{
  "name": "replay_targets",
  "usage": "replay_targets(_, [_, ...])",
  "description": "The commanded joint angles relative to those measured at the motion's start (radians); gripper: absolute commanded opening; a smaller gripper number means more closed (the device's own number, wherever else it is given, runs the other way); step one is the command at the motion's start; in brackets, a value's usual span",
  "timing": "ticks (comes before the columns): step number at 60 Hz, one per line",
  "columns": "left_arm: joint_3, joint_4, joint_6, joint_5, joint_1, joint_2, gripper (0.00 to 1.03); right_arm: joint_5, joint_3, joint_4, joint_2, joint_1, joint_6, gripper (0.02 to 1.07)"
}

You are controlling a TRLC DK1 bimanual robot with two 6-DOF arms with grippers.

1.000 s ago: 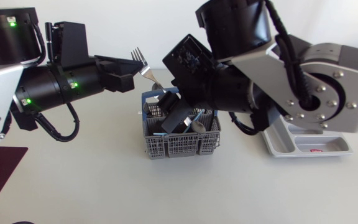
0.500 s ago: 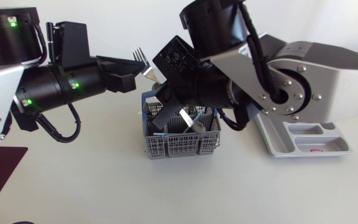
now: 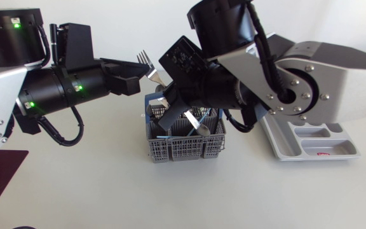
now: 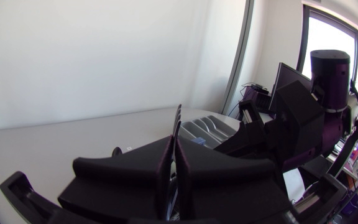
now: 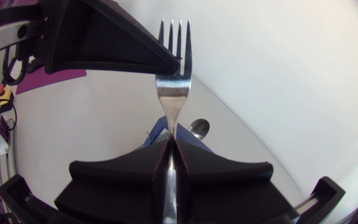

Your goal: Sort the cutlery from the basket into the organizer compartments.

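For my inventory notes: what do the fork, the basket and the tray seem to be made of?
Fork: polished metal, likely steel; bright mirror-like shine.
Basket: grey plastic, probably; matte moulded grid walls.
Tray: grey, smooth, likely plastic; uncertain.

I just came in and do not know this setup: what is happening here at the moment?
Both grippers hold one fork in the air near the basket. The left gripper is shut on it at the base of the tines, and the right gripper is shut on its handle. More cutlery stands in the basket. The organizer lies on the table to the right of the basket.
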Motion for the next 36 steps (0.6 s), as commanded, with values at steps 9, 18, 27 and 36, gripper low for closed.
replay_targets(9, [0.068, 0.015, -0.031, 0.006, -0.022, 0.003, 0.39, -0.031, -0.036, -0.033, -0.025, 0.007, 0.005, 0.08])
replay_targets(18, [0.141, 0.001, -0.033, 0.006, -0.022, 0.015, 0.55, -0.031, -0.067, -0.046, -0.053, 0.007, 0.009, 0.08])
replay_targets(27, [0.229, -0.035, -0.042, -0.004, -0.005, 0.009, 0.61, -0.021, -0.113, -0.063, -0.105, -0.002, 0.012, 0.08])
replay_targets(36, [0.245, -0.058, -0.013, -0.007, 0.052, -0.021, 0.62, -0.009, -0.153, -0.102, -0.194, -0.071, 0.017, 0.08])
